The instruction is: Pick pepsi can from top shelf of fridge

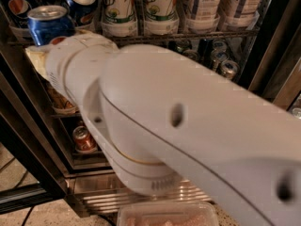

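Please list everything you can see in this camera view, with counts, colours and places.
pepsi cans: three, blue with silver tops, upper left; the nearest sits just above the arm's end.
green-labelled bottles: two, white and green, top centre on the wire shelf.
pale-labelled bottles: two, whitish, top right, same shelf.
dark cans: several, silver-topped, below that shelf, right.
red can: one, lower left rack.
clear tub: one, pinkish contents, bottom edge.
fridge: one, steel base grille, black frame.
arm: one, white, across most of the view.
gripper: one, pale, upper left, mostly hidden behind the arm.
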Controlling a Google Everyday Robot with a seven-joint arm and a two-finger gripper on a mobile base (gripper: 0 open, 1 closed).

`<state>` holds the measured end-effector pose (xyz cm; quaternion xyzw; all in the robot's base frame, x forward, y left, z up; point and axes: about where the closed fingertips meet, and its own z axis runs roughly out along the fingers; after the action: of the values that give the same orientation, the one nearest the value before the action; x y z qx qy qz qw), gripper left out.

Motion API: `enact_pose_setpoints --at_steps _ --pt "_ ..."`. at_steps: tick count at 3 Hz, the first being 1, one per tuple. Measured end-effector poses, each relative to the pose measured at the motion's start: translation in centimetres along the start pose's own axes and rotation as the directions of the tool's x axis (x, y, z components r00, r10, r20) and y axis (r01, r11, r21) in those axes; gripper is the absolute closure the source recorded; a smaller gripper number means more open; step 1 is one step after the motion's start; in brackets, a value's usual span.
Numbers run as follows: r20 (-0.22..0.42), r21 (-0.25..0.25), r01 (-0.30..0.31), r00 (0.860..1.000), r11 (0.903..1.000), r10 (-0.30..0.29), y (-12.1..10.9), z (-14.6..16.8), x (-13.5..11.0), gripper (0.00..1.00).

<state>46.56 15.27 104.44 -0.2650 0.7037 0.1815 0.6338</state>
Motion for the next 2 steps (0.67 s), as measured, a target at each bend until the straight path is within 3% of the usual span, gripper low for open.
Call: enact_pose_setpoints --at_steps 1,2 --pt "-0.026 0.027 -0.058 0.998 0.998 0.059 -2.6 -4.6 2.3 1.0" --pt "-0.027 0.031 -0.079 0.996 0.9964 0.08 -3.0 -10.7 3.3 1.0"
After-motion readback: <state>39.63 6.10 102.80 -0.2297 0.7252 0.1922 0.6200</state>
